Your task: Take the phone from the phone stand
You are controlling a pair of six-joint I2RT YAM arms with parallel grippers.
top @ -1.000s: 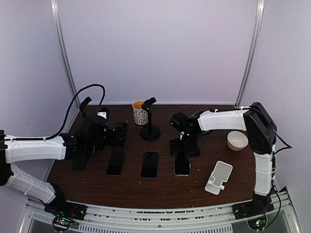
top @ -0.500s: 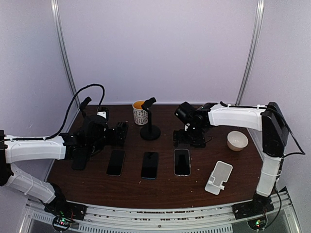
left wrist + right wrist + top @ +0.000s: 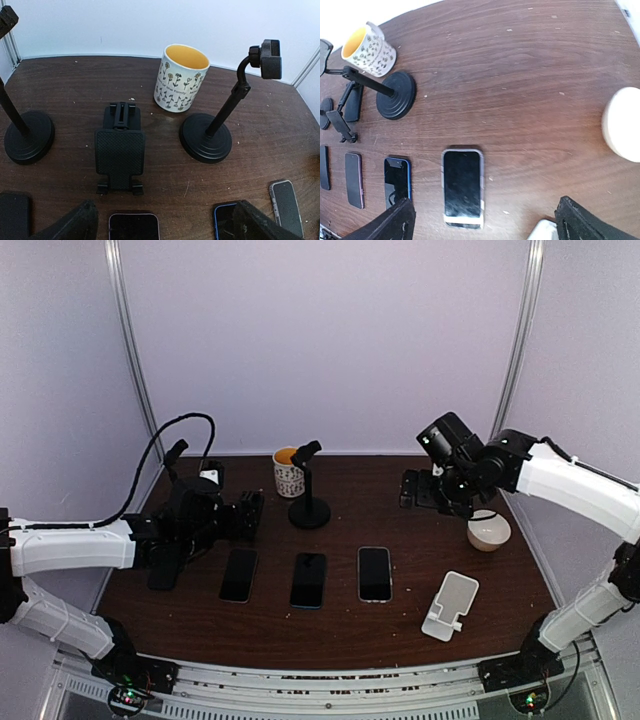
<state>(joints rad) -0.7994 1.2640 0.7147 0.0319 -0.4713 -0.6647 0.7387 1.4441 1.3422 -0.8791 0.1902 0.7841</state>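
Left wrist: flowered mug (image 3: 182, 77) upright, yellow inside; left tool (image 3: 165, 225) spread, right tool (image 3: 490, 222) spread.

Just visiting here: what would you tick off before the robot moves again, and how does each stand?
1. The white phone stand is empty: ok.
2. The rightmost phone lies flat on the table: ok.
3. The right gripper is open, holding nothing: ok.
4. The right gripper is clear of that phone, up near the bowl: ok.
5. The left gripper is open, holding nothing: ok.
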